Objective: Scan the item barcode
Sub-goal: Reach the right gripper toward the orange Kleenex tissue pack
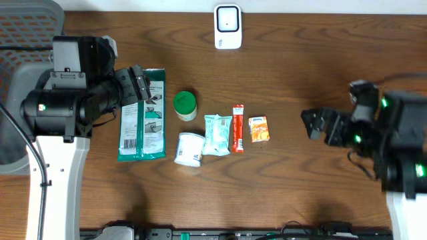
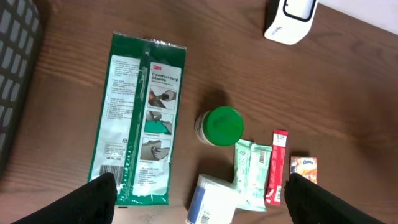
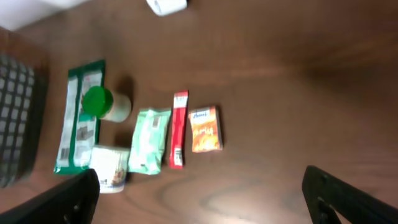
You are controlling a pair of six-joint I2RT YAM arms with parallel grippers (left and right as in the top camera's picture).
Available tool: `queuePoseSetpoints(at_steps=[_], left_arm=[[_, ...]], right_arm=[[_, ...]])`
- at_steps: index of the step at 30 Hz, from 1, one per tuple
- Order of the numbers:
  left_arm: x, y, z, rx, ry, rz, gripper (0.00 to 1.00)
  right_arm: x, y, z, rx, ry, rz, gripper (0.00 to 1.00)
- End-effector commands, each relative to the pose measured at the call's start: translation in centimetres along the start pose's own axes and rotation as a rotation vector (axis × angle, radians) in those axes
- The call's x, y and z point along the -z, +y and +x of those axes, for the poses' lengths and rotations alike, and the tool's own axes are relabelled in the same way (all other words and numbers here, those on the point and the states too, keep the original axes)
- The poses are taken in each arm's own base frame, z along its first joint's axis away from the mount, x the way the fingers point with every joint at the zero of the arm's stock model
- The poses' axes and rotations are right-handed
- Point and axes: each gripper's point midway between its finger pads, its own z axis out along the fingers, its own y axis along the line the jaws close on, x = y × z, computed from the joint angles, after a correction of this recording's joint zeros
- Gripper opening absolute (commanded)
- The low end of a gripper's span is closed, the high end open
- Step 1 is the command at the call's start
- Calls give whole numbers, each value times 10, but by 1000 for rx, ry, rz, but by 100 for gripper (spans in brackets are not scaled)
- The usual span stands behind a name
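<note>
Up at 12 o'clock on the brown table (image 1: pixel 300 60), hard against the far edge, stands the white scanner (image 1: pixel 227 27), nothing near it. Centre of the table, we've got the line-up of items: the long green-and-white packet (image 1: pixel 142 120) lies flat on the 9 o'clock end, and just to its 3 o'clock side the green-lidded jar (image 1: pixel 185 105) stands upright. At the jar's 6 o'clock a white tub (image 1: pixel 189 148) lies on its side, touching the mint-green pouch (image 1: pixel 217 135). Next along comes the red stick sachet (image 1: pixel 237 128), right beside the pouch, and then the little orange packet (image 1: pixel 259 129) closes the row toward 3 o'clock. Over at 9 o'clock, the left gripper (image 1: pixel 139 85) hangs above the far end of the green-and-white packet with its fingers (image 2: pixel 93 199) spread wide and nothing between them. The wrist view looks straight down on packet, jar and tub. Way out at 3 o'clock, the right gripper (image 1: pixel 312 125) sits well apart from the row, pointing toward it, jaws gaping as wide as they go, fingers (image 3: pixel 68 199) at the bottom corners of its own view, holding nothing at all.
</note>
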Motion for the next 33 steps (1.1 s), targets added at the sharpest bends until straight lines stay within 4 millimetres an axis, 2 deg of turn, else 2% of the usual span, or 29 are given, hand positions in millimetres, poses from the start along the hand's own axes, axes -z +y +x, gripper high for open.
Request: queuePoseSetpoints(at_steps=[1,6,7,9,10,11,12,13,16,23,24,26,28,31,33], left_arm=[[0,1,1,0,1,-6,86],[0,1,1,0,1,-6,86],[0,1,1,0,1,-6,86],[0,1,1,0,1,-6,86],[0,1,1,0,1,-6,86],[0,1,1,0,1,-6,86],[0,1,1,0,1,-6,86],[0,1,1,0,1,-6,86],[0,1,1,0,1,-6,86],[0,1,1,0,1,-6,86],[0,1,1,0,1,-6,86],[0,1,1,0,1,-6,86],[0,1,1,0,1,-6,86],[0,1,1,0,1,-6,86],[0,1,1,0,1,-6,86]], right_arm=[[-21,2,2,-25,101,-48,99],[-56,-12,14,-39,236,-43,99],[-61,-15,15,-48,254,-36,95],[-69,-17,18,-53,285,-32,58],[-73,-18,20,-45,300,-32,34],[-77,-18,23,-40,318,-31,21],[-82,-18,25,-37,334,-27,11],[-87,-19,27,-32,350,-21,8],[-104,-21,38,-17,415,11,8],[-155,-17,57,11,525,8,24],[-163,-16,60,18,536,7,28],[-175,-16,65,26,557,6,44],[-187,-17,70,32,577,7,53],[-204,-27,77,41,601,45,54],[-213,-32,83,37,622,60,51]])
